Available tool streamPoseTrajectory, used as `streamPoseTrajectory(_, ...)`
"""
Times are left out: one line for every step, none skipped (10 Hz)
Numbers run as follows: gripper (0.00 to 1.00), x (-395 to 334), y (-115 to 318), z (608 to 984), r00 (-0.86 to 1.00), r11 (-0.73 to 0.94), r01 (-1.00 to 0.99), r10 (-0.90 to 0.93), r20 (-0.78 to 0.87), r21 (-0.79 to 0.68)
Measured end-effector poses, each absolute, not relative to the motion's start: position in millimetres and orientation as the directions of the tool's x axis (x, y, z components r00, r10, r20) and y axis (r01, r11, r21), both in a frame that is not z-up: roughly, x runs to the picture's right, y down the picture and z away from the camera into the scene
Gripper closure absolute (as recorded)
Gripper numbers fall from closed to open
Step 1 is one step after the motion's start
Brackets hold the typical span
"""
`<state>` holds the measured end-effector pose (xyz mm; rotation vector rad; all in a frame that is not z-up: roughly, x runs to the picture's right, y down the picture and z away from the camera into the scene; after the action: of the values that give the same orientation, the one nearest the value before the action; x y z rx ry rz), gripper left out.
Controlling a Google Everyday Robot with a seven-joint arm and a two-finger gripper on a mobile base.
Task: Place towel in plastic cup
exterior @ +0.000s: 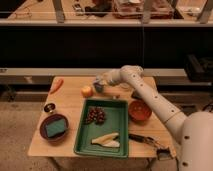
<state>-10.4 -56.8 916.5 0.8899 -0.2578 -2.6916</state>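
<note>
**Arm stretched to the far edge, gripper closed above the cup**

You are looking at the wooden table [70, 107] with the green tray [117, 145] in the middle of it; take that tray as your reference. The white arm [150, 97] enters from the lower right, rises past the tray's right side, bends at a rounded elbow behind the tray's far right corner, and then runs nearly level toward the left. Its gripper [100, 81] ends up just behind the tray's far left corner, pointing left and slightly down.

The fingers are drawn fully together. A pale lump at the tip looks like the towel [97, 80], pinched there, though the view is too coarse for you to be sure where cloth ends and gripper begins. The plastic cup [98, 88] stands directly below it, just behind the tray's far edge, with the orange fruit [87, 91] touching or nearly touching its left side.

Inside the tray lie a dark bunch of grapes [95, 116] near the far left and a pale banana [106, 139] toward the near edge. Right of the tray sits the orange bowl [140, 111]; left of it, the dark red bowl [54, 128] holds the green sponge-like block [55, 126]. A carrot [56, 85] lies at the table's far left.
</note>
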Motion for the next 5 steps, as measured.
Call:
streamPoseTrajectory(0.98,-11.7,-52.5,918.4,-0.769,-0.941,0.208,-0.326,-0.55,0.266)
streamPoseTrajectory(0.98,-13.0,-48.9,919.5,-0.771,-0.941,0.2,-0.323,-0.549,0.272)
streamPoseTrajectory(0.98,-13.3,-46.0,920.1,-0.774,-0.941,0.194,-0.32,-0.547,0.277)
streamPoseTrajectory(0.98,-13.1,-41.7,921.6,-0.778,-0.94,0.187,-0.318,-0.542,0.284)
streamPoseTrajectory(0.97,-12.3,-38.9,923.0,-0.782,-0.939,0.181,-0.318,-0.536,0.292)
